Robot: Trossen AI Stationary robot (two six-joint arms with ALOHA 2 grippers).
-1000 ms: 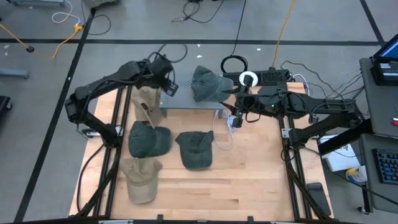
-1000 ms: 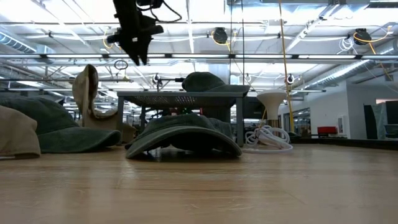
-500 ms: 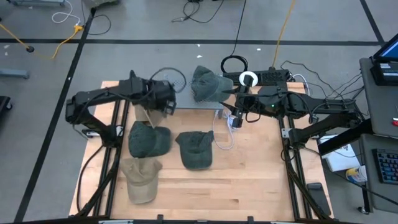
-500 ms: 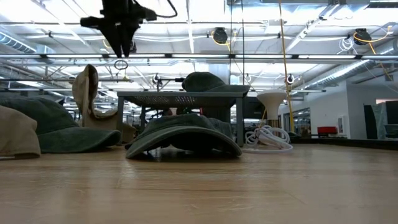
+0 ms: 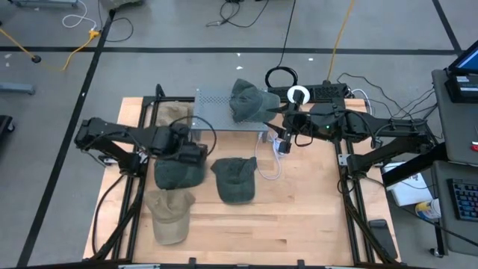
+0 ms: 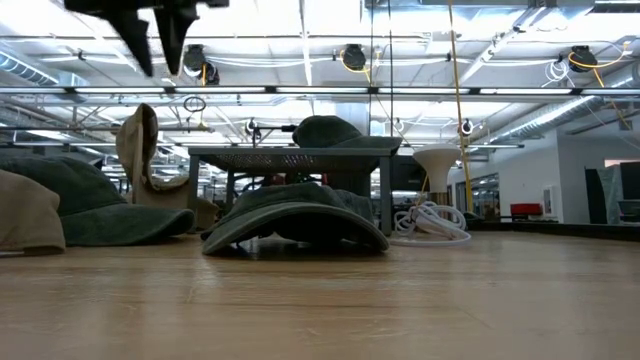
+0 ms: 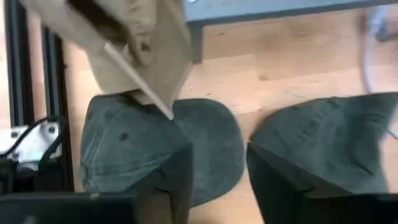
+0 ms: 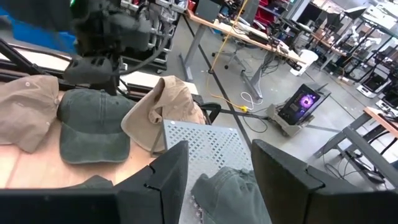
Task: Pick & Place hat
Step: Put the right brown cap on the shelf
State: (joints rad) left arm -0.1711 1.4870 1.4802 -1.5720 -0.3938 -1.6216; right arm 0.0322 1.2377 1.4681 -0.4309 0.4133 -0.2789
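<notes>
Moved since a second ago: left gripper (image 5: 193, 153), from the grey perforated stand (image 5: 224, 112) at the worktop's far edge to above the dark green hat (image 5: 178, 170) by the left edge.

High view: tan hat (image 5: 169, 214) near the front-left corner; second green hat (image 5: 236, 179) mid-worktop; another green hat (image 5: 246, 99) on the stand, right gripper (image 5: 279, 140) just beside it.

Left wrist view: fingers (image 7: 177, 177) apart, nothing between them; a tan hat (image 7: 134, 43) partly blocks the view.

Right wrist view: fingers (image 8: 168, 177) spread, apparently empty.

White cable coil (image 5: 298, 95) beyond wooden table (image 5: 299, 217).
</notes>
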